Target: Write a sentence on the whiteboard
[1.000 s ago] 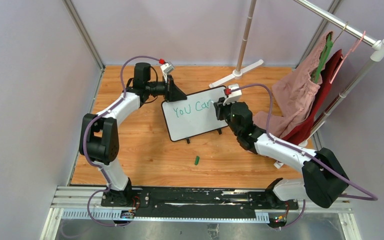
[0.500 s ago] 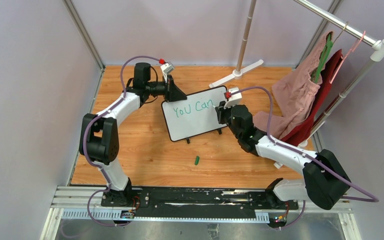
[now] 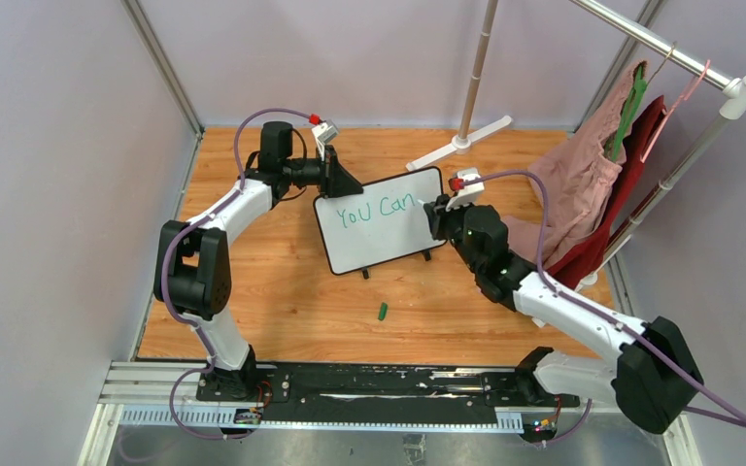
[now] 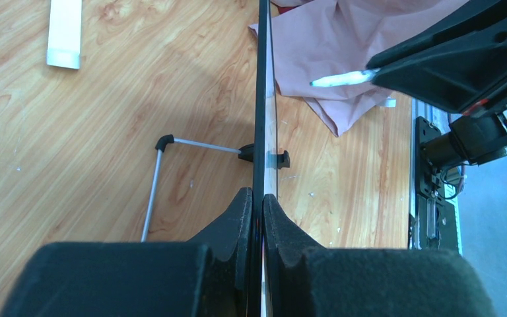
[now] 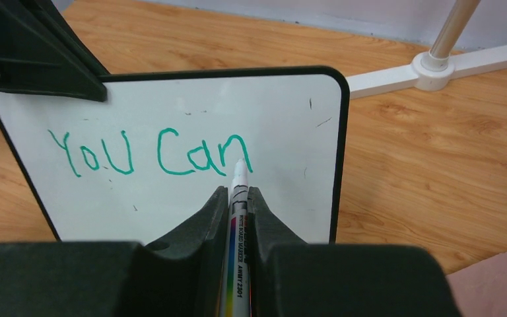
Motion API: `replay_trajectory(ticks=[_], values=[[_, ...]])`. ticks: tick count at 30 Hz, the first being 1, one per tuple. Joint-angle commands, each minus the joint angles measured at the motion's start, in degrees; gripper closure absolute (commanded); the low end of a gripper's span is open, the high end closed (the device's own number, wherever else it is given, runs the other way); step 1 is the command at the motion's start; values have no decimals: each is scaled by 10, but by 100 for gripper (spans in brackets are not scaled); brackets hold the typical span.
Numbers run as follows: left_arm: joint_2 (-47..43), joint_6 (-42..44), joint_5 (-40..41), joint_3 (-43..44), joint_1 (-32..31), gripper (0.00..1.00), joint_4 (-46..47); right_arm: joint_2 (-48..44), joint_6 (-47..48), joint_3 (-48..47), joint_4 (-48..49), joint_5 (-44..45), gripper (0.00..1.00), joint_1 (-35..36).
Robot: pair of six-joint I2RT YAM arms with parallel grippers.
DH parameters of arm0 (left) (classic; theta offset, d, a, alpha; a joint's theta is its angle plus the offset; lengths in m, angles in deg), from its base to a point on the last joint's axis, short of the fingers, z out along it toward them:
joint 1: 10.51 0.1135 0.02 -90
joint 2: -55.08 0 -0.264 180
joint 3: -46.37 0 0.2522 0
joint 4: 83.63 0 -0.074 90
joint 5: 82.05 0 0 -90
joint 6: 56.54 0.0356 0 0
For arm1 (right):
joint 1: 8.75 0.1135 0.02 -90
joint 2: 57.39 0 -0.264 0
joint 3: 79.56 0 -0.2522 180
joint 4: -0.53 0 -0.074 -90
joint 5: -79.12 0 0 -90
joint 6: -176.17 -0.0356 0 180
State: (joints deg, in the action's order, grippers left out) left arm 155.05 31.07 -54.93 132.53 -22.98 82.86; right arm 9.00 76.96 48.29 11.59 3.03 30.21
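Note:
The whiteboard (image 3: pixel 381 243) stands tilted on the wooden table, with the green words "You Can" (image 3: pixel 376 209) along its top line. My left gripper (image 3: pixel 342 184) is shut on the board's upper left corner. In the left wrist view the board (image 4: pixel 262 99) runs edge-on between the left gripper's (image 4: pixel 262 196) pads. My right gripper (image 3: pixel 436 217) is shut on a white marker (image 5: pixel 237 205) at the board's right side. The marker's tip (image 4: pixel 317 82) hangs a short way off the board face, just past the "n" (image 5: pixel 239 148) of the sentence (image 5: pixel 152 153).
A green marker cap (image 3: pixel 383 312) lies on the table in front of the board. A clothes rack with pink and red garments (image 3: pixel 583 184) stands at the right, its white foot (image 3: pixel 461 143) behind the board. Pink cloth (image 4: pixel 343 46) lies beyond the board's wire stand (image 4: pixel 162 142).
My right gripper has drawn back to the right with the marker, off the board face. The left gripper and the board have not moved. The writing is unchanged.

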Motion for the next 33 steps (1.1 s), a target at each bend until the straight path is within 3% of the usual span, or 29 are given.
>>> replay_trajectory(ticks=[1,6,15,33], values=[[-14,0,3,-8,-5,100,-8,-41,12,-9,-22,-17,100,25],[-10,-2,3,-7,-5,100,-9,-26,67,23,22,11,100,118],[-10,-2,7,-10,-5,100,-7,119,119,1,120,39,100,243],[-12,0,12,-14,-5,100,-6,222,158,-49,203,97,100,259]])
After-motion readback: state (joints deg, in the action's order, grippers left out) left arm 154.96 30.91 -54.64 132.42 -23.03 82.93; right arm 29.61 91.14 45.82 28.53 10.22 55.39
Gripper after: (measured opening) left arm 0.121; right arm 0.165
